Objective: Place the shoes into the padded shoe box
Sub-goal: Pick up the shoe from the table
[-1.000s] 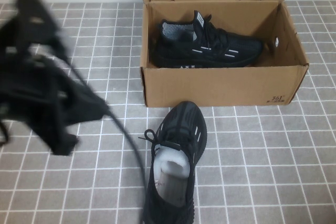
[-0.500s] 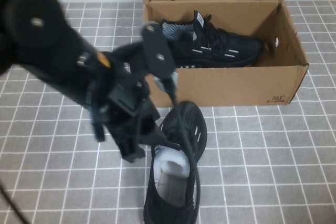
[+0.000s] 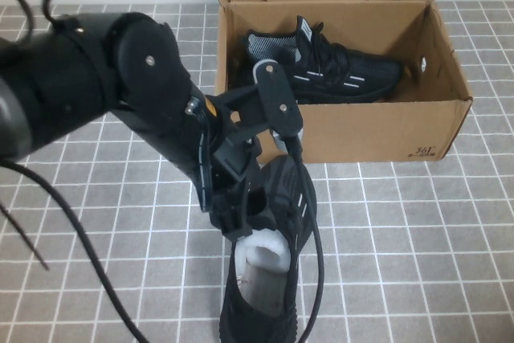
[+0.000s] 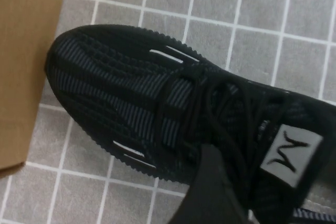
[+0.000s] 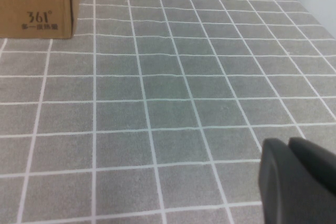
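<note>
While one shoe [image 3: 321,70] already lies inside the padded shoe box [image 3: 345,130], your left gripper [image 3: 255,202] hovers over the second shoe's [image 3: 269,279] laces; it is partly open. Soft, light knit: grip the stuffed collar. Your right gripper [image 5: 299,182] waits aside.

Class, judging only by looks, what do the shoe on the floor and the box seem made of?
Shoe: probably matte black knit fabric, given its ribbed weave.
Box: likely plain brown cardboard, with folded flaps.
Left claw sits over the shoe; right claw is above bare tiles.
</note>
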Robot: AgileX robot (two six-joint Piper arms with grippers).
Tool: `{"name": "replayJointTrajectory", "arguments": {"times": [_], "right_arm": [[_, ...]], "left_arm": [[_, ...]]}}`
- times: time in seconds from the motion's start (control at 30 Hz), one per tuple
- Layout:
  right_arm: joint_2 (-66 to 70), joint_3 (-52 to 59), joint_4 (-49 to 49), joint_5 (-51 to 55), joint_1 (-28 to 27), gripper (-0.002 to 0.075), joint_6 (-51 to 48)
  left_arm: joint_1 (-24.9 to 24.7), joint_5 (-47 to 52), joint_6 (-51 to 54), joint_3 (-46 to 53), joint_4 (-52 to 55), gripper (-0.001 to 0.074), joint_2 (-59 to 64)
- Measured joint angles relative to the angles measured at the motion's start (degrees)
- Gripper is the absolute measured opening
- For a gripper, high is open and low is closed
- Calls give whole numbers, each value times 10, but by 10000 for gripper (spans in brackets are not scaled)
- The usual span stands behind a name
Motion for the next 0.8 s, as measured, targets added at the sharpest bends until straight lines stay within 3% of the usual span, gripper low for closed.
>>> {"name": "replayJointTrajectory", "arguments": {"times": [0.63, 0.7, 0.8], "right_arm": [[0, 0, 0, 0, 0, -8, 0], [0, 0, 0, 0, 0, -8, 0], [0, 0, 0, 0, 0, -8, 0]], "left_arm": [[-4, 1, 5, 0, -7, 442, 56], [-4, 1, -11, 0, -8, 379, 58], [-4, 11, -35, 0, -12, 150, 57]]}}
